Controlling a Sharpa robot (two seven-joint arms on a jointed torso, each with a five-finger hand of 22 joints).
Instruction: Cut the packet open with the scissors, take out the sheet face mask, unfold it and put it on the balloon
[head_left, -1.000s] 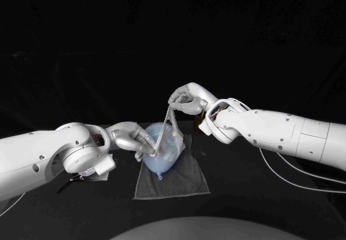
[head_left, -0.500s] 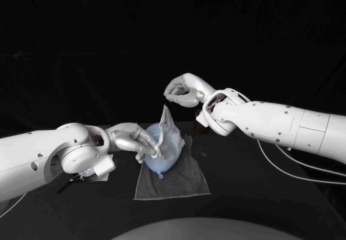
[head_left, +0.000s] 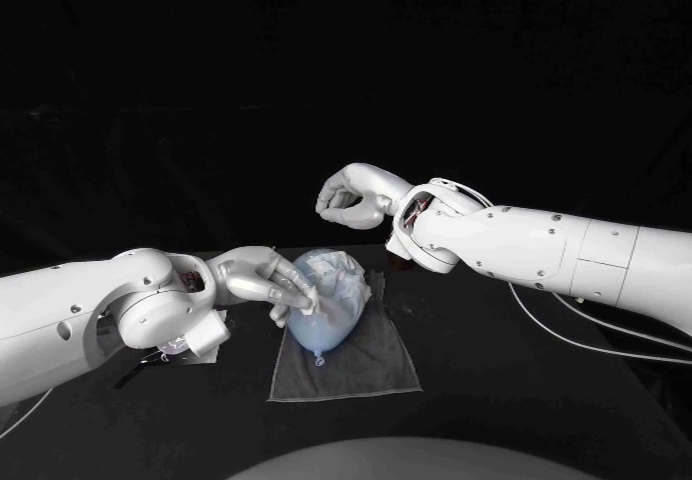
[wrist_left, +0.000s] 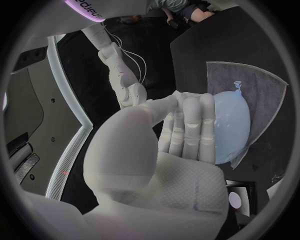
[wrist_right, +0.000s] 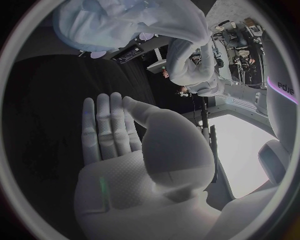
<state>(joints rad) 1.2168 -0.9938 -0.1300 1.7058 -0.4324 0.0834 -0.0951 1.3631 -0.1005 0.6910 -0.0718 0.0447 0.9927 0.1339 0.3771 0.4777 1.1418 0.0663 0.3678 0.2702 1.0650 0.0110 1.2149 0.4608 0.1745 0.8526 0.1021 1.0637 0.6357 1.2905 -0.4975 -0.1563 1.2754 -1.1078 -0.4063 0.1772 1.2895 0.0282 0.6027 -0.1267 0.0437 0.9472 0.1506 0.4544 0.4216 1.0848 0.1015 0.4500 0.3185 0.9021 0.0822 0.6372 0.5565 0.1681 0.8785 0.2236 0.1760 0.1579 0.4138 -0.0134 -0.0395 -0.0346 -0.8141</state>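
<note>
**Head view.** The balloon (head_left: 317, 322) is seen lying on a grey towel (head_left: 351, 372). Its long axis runs from the knot, nearest the robot, to the round end farthest from it. The mask (head_left: 338, 270) is draped over that far, upper part of the balloon, and the knot end is left bare. The left hand (head_left: 263, 280) is laid against the balloon's left side, with its fingertips on a pale mask edge. Whether that edge is pinched or only pressed cannot be told. The right hand (head_left: 353, 197) is held above and beyond the balloon's far end, well apart from it, with nothing in it.

**Left wrist view.** The left hand (wrist_left: 178, 145) is shown with its fingers bent towards the thumb and close together, at the balloon (wrist_left: 232, 120), with the towel (wrist_left: 270, 95) beyond the balloon.

**Right wrist view.** The right hand (wrist_right: 115, 160) is shown empty, with its fingers curled towards the thumb, side by side. The mask (wrist_right: 119, 20) over the balloon lies ahead of the fingertips, across a clear gap.

The mask is judged to be on the balloon but not yet smoothed. The left hand is the nearer one. The right hand would have to be brought down along the balloon's axis.
</note>
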